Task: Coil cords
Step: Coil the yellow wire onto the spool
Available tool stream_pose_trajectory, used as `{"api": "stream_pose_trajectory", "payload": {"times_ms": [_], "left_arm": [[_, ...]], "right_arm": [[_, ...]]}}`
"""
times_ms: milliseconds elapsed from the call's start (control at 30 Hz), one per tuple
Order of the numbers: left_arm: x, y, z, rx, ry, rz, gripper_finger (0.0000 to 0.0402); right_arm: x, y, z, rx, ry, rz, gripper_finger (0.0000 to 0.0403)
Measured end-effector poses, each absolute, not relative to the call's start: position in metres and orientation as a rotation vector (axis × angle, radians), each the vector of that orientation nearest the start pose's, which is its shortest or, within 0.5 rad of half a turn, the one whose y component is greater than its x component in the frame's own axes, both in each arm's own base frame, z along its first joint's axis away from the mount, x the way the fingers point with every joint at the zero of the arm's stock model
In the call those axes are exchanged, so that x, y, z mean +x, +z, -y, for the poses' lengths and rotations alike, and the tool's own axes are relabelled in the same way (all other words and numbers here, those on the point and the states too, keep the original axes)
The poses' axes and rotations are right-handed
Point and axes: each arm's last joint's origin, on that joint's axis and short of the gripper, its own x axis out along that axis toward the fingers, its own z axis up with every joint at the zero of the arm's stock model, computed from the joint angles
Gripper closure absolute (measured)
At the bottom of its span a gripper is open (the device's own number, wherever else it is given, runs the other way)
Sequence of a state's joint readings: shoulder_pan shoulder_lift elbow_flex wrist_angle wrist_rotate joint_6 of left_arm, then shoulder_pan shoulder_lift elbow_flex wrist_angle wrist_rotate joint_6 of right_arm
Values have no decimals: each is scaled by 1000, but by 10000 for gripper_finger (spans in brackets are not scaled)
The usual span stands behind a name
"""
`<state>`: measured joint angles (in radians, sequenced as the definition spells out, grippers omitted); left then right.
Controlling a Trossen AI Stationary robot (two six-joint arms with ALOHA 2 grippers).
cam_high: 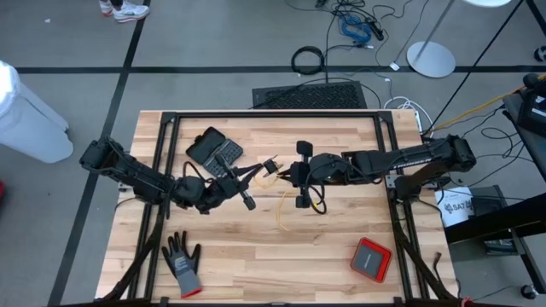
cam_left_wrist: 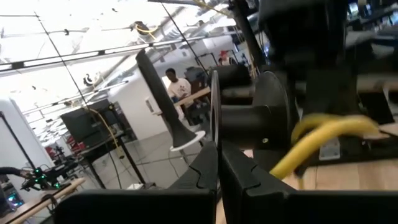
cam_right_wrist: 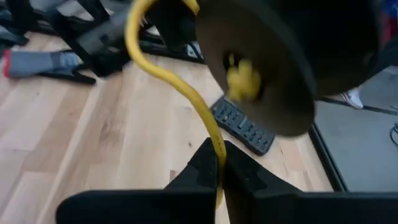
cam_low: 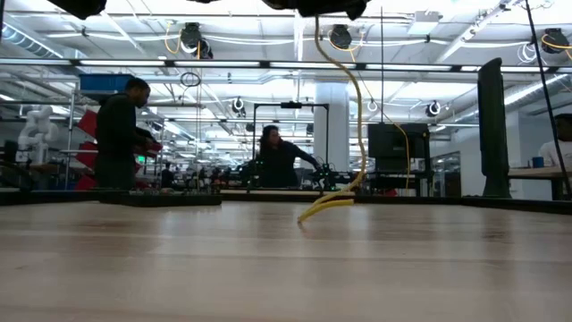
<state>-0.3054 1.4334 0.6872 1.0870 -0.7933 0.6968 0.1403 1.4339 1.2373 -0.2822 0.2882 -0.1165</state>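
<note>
My right claw [cam_high: 300, 175] is clamped on the yellow cord [cam_high: 284, 209] above the middle of the table [cam_high: 256, 256], near the black spool [cam_right_wrist: 261, 68]. My left claw [cam_high: 247, 176] is closed close by; I cannot tell whether it grips anything. Most of the cord hangs loose above the table, so coiling is barely begun, as I judge it.

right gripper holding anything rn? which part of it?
Yes: the right gripper is shut on the yellow cord, pinching a thin stretch just below its black round part; the rest hangs to the table.
</note>
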Motion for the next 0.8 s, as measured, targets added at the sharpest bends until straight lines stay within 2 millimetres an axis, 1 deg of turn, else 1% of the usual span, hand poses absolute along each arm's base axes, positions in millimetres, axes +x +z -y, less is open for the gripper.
{"api": "stream_pose_trajectory", "payload": {"times_ms": [167, 400, 800], "left_arm": [[282, 269, 65, 518, 556, 81, 400], [282, 268, 66, 528, 550, 67, 400], [284, 263, 67, 563, 506, 33, 400]], "right_arm": [[310, 341, -40, -218, -116, -453, 403], [300, 344, -40, -241, -163, -484, 403], [295, 348, -38, -247, -195, -476, 403]]}}
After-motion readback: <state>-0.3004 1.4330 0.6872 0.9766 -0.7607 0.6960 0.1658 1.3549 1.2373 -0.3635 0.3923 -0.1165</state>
